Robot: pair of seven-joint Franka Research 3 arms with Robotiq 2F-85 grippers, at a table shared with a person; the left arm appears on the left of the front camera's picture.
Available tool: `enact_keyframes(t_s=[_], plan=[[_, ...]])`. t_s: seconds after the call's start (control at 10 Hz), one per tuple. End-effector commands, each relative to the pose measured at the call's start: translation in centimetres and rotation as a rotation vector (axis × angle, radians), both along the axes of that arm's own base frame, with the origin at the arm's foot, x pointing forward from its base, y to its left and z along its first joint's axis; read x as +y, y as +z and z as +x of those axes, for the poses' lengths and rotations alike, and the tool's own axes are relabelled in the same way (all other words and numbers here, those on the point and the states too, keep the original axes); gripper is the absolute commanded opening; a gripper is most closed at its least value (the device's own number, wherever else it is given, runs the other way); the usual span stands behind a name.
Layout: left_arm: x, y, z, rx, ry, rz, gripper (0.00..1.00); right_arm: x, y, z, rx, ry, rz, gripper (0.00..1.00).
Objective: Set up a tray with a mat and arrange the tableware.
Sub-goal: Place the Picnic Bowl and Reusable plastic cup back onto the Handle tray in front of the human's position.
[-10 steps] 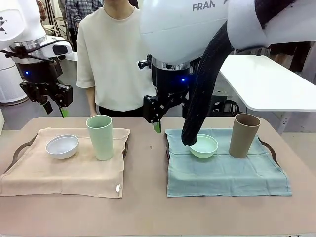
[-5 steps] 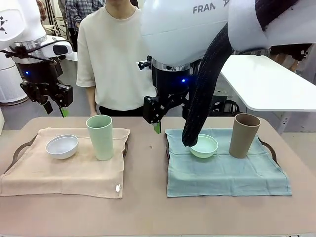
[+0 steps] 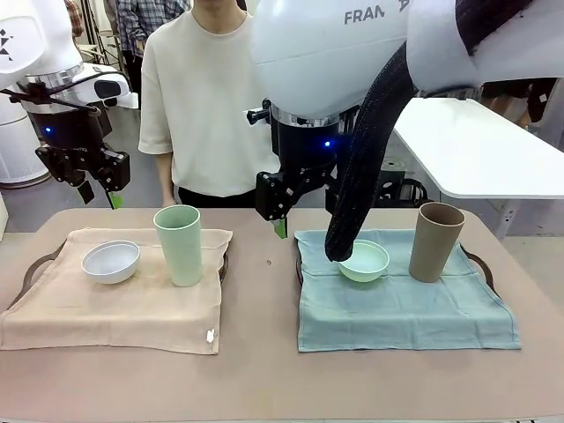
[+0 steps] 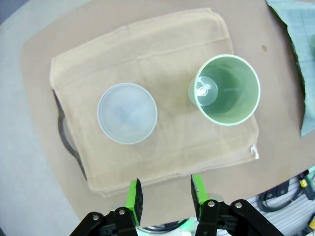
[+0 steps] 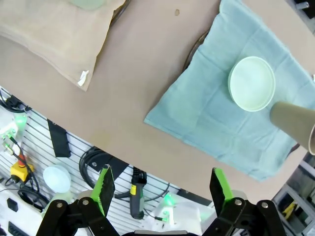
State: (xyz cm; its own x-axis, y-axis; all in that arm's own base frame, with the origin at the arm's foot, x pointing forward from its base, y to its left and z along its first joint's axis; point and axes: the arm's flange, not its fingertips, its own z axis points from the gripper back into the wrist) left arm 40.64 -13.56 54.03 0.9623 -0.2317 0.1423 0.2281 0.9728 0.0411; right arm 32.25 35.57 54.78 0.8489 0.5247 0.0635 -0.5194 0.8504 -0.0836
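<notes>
Both claws hang above the table, holding nothing.
Your left gripper [image 4: 163, 195] is half spread; your right gripper [image 5: 161, 187] is spread wide.

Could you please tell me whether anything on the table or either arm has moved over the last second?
Nothing visibly changed. Both hands, left and right, hang empty above the table's far edge. The white bowl and pale green cup sit on the beige mat, the mint green bowl and brown cup on the blue mat.
</notes>
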Motion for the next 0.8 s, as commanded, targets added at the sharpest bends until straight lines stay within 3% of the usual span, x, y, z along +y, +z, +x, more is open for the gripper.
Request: enact_keyframes(t_s=[0.0, 0.1, 0.3, 0.5, 0.7], plan=[[0.0, 0.0, 0.0, 0.000, 0.000, 0.000, 0.54, -1.4, 0.0, 1.0, 0.039, 0.002, -0.025, 1.00], [1.6, -0.2, 0.7, 0.001, 0.052, -0.012, 0.54, -4.9, 0.1, 2.7, 0.044, -0.089, -0.032, 1.00], [5.4, 0.9, 1.8, 0.008, 0.109, -0.136, 0.54, -14.3, 2.0, 4.9, 0.083, -0.302, 0.115, 1.00], [8.8, 1.1, 3.0, 0.053, 0.148, -0.240, 0.54, -23.5, 4.4, 3.3, 0.020, -0.436, 0.272, 1.00], [13.6, 1.6, 3.2, 0.117, 0.187, -0.352, 0.54, -32.6, 5.4, -0.3, -0.042, -0.473, 0.467, 1.00]])
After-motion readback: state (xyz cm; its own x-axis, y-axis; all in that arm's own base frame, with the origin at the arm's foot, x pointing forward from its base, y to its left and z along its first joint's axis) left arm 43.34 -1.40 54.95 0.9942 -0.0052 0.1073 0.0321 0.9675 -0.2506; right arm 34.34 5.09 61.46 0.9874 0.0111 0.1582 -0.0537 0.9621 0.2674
